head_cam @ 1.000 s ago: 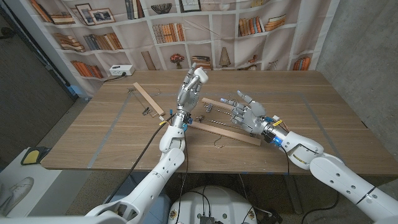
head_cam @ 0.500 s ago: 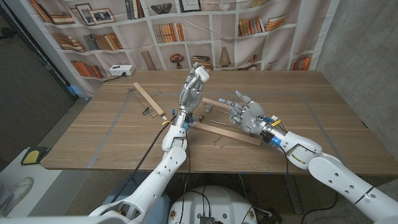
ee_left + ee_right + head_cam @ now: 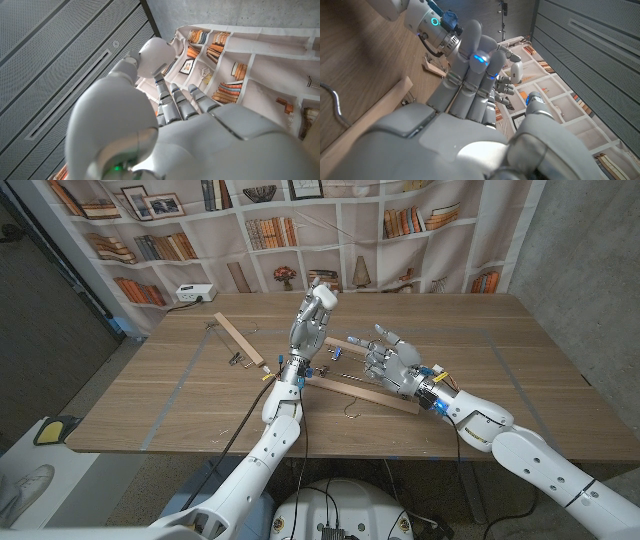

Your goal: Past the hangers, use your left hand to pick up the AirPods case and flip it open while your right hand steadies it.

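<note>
My left hand stands upright above the table's middle and grips a white AirPods case at its fingertips. The case looks closed; it also shows rounded above the fingers in the left wrist view. To its right, my right hand is raised well above the table with fingers spread and nothing in it, a short gap from the left forearm. From the right wrist view, the right hand's fingers reach toward the left hand, and the case shows beyond them. A wooden hanger lies under both hands.
A second wooden hanger lies on the table to the left, toward the back. A white power strip sits at the back left edge. A bookshelf-print backdrop hangs behind. The hanger's wooden bar runs below my right hand.
My right hand has slid a little to the left, closer to the left arm. The left hand stays raised with the case in its grip.
</note>
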Controlling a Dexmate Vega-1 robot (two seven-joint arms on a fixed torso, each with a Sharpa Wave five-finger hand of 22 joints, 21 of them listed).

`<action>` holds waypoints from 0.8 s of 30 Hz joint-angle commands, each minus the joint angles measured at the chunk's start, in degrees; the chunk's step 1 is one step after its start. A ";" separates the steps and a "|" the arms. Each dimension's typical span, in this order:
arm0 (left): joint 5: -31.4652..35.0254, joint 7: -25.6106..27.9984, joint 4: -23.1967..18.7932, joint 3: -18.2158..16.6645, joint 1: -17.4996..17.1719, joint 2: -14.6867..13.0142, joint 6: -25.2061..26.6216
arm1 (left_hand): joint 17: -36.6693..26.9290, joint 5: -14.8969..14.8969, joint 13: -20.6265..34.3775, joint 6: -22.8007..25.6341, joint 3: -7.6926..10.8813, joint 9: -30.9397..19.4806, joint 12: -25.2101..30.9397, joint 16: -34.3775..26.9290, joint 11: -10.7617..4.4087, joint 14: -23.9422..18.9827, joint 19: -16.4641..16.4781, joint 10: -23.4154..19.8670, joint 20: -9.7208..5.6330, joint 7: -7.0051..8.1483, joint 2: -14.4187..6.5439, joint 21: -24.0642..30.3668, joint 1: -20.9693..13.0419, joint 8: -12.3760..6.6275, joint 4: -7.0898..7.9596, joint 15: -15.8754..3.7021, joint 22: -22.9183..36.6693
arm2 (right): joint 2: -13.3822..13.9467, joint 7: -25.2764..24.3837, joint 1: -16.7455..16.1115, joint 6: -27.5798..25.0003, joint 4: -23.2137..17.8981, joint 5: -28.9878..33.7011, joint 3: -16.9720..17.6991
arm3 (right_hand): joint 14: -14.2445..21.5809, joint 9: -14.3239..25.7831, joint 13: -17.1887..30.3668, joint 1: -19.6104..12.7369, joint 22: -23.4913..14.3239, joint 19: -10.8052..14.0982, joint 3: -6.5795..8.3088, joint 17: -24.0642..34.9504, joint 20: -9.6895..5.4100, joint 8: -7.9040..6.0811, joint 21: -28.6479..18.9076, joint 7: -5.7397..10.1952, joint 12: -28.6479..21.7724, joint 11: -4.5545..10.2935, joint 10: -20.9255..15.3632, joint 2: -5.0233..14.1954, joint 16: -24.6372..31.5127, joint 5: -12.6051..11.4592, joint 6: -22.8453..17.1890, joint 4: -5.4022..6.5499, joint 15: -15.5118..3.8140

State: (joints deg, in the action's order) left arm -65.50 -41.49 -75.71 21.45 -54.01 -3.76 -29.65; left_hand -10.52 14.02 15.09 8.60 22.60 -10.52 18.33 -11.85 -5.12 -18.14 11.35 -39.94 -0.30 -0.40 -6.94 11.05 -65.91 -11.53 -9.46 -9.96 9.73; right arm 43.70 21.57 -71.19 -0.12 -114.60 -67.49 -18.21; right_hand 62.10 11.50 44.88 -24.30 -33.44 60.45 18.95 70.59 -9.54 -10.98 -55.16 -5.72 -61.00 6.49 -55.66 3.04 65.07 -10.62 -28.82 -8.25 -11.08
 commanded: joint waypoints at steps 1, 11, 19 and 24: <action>-1.52 -1.98 -0.13 -0.21 -0.17 0.91 1.60 | -0.12 0.53 11.78 0.11 0.27 -0.14 0.30 0.18 -7.35 -0.16 -0.17 -7.80 -0.04 0.28 -0.56 -0.03 -0.18 0.17 0.04 -0.29 0.16 | -0.55 0.49 1.11 -0.49 -0.21 -0.59 -0.63 | 0.81 0.06 0.63 -0.36 -1.02 0.69 0.63 0.26 -0.77 0.28 -1.18 0.00 -1.05 0.80 -0.94 -0.23 1.03 -0.21 0.22 -0.04 -1.36; -2.20 -3.08 0.74 0.06 0.33 2.12 3.00 | -0.11 0.66 11.84 0.29 0.35 -0.14 0.18 0.25 -7.33 -0.10 -0.22 -7.76 -0.07 0.46 -0.55 -0.03 -0.29 0.13 -0.04 -0.25 0.16 | -1.05 0.36 1.13 -0.31 -0.50 -1.37 -0.45 | 2.26 -0.07 0.55 -0.53 -1.19 0.91 1.13 0.39 -1.16 0.26 -2.24 -0.16 -1.66 1.54 -1.62 -0.38 2.97 -0.22 0.22 -0.16 -1.29; -1.85 -3.55 1.28 0.25 0.60 2.73 3.10 | -0.11 0.76 11.87 0.61 0.40 -0.15 0.12 0.26 -7.34 -0.12 -0.21 -7.83 -0.03 0.61 -0.57 -0.01 -0.32 0.03 -0.05 -0.20 0.16 | -1.74 -0.40 1.21 0.04 -0.70 -1.65 -0.30 | 2.46 -0.13 0.36 -0.85 -0.93 1.23 1.49 0.37 -1.19 -0.02 -2.63 -0.29 -1.84 1.61 -1.87 -0.35 3.72 -0.25 -0.66 -0.32 -1.28; -1.97 -4.95 2.36 0.31 1.14 3.16 3.21 | -0.02 0.98 11.93 0.67 0.80 -0.15 0.12 0.35 -7.34 -0.20 -0.21 -8.01 -0.15 0.74 -0.56 0.00 -0.93 0.04 -0.43 -0.30 0.16 | -2.37 -2.50 1.05 0.18 -1.57 -1.66 -0.25 | 5.02 -0.44 -0.35 -2.40 -2.49 3.12 2.36 0.40 -2.02 -0.26 -5.13 -0.74 -2.66 3.49 -4.12 -0.49 6.07 -0.32 -2.83 -0.95 -1.36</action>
State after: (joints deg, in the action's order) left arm -67.34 -44.63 -74.77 21.57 -53.61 -1.48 -26.89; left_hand -10.39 14.64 15.09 9.12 22.84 -10.52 18.28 -11.59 -5.12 -18.22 11.35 -39.94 -0.30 0.11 -7.01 11.05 -66.31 -11.53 -9.73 -10.00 9.73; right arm 42.39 21.42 -70.12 -0.39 -115.19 -68.78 -18.63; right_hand 65.57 11.18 44.83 -25.65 -35.28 62.42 20.75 70.69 -11.06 -10.99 -59.23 -5.75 -62.96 8.50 -57.79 2.62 69.93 -10.62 -29.92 -8.94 -12.38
